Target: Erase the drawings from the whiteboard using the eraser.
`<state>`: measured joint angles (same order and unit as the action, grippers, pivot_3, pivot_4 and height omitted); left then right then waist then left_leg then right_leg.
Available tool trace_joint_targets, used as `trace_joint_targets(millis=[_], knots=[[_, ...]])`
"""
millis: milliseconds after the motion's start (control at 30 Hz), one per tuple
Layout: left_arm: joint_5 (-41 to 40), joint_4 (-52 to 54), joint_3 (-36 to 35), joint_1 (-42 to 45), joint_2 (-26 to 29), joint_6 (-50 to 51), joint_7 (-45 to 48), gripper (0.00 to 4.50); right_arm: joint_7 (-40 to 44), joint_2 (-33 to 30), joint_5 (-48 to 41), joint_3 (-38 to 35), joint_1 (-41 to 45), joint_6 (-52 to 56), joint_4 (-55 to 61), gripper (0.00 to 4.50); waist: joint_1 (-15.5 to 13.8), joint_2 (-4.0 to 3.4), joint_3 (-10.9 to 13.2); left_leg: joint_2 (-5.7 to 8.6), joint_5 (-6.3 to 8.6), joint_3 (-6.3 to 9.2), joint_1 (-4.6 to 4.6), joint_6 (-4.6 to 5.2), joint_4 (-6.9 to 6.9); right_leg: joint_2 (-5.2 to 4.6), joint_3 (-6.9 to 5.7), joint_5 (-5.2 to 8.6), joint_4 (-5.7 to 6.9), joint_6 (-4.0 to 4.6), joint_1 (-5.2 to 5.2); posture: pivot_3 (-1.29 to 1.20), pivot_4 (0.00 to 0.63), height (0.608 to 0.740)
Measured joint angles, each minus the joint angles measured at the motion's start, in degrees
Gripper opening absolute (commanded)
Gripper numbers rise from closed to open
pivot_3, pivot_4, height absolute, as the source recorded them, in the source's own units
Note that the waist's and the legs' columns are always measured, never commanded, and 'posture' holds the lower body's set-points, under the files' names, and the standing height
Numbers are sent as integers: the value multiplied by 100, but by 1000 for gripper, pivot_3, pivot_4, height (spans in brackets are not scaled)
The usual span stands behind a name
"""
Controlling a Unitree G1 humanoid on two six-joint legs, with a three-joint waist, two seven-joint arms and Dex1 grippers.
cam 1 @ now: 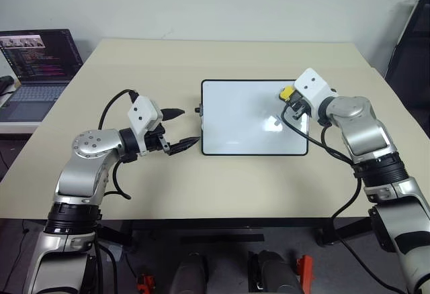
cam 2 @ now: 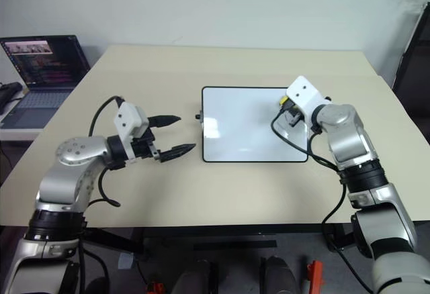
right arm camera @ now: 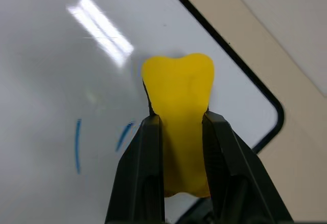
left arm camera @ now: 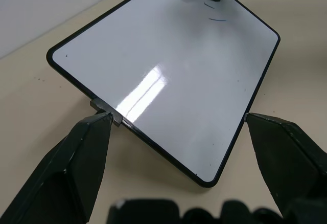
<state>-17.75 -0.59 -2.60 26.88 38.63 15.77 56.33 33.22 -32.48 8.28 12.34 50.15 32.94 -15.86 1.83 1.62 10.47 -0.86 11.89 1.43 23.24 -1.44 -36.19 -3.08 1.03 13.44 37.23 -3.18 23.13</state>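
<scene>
The tabletop (cam 1: pixel 222 193) is a broad beige surface in front of me; the whiteboard (cam 1: pixel 235 116) lies flat near its middle, a glossy white rectangle in a thin black frame with rounded corners and a small black knob on the side edge facing my left arm; off the tabletop on my left, a laptop (cam 1: pixel 37 66) stands open on a separate surface, its dark screen filled with lines of text too small to read; I can make out no brand or label on any of these things.

My left gripper (cam 1: pixel 180 131) hovers just beside the whiteboard's left edge, its fingers (left arm camera: pixel 76 157) spread wide apart and holding nothing; from the left wrist view the board's near edge sits between those two fingers, though I cannot tell whether they touch it.

My right gripper (right arm camera: pixel 179 147) is over the right part of the whiteboard, its fingers clamped on the eraser (right arm camera: pixel 179 106), a bright yellow block squeezed in at the sides where the fingers press; the eraser's far end sits against or just above the white surface, near the board's far right corner; I cannot tell which.

The drawings (right arm camera: pixel 77 144) are a couple of short, thin blue strokes on the white just beside the eraser; they form no readable writing.
</scene>
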Motion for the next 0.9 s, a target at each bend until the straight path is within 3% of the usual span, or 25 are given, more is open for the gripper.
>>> trace_joint_targets(millis=[200, 433, 567, 767, 900], knots=[[8, -11, 1, 3, -12, -3, 3, 4500, 111, -29, 25, 31, -103, 5, 192, 689, 0, 5, -4, -1, -1, 0, -2, 2, 0, 0, 0, 0, 1, -1, -1, 0, 150, 740], [9, -28, 17, 13, -20, -9, 10, 4500, 1304, -317, -59, 701, -1154, 75, 1448, 680, 37, 15, -11, -4, -1, -4, -5, 2, 4, 1, 1, 6, 0, -6, 0, 0, 150, 740], [10, -29, 16, 13, -20, -9, 13, 4500, 1533, -331, -60, 846, -1430, 71, 1607, 679, 41, 16, -11, -5, -1, -5, -20, 2, 4, 1, 1, 4, 0, -3, -10, 0, 150, 740], [16, -36, 17, 32, -20, -11, 29, 4500, 1285, -127, -54, 734, -1250, 9, 1206, 677, 60, 16, -11, -7, -6, -5, -42, 10, 0, 1, 1, 7, -9, 28, -39, 0, 150, 740], [10, -31, 27, 85, -25, -17, 53, 4500, 1485, -257, -444, 218, -1403, -2, 1283, 675, -3, 17, -10, -6, -12, 0, -39, 15, 0, 0, -4, 3, -19, 27, -46, 0, 150, 740]])
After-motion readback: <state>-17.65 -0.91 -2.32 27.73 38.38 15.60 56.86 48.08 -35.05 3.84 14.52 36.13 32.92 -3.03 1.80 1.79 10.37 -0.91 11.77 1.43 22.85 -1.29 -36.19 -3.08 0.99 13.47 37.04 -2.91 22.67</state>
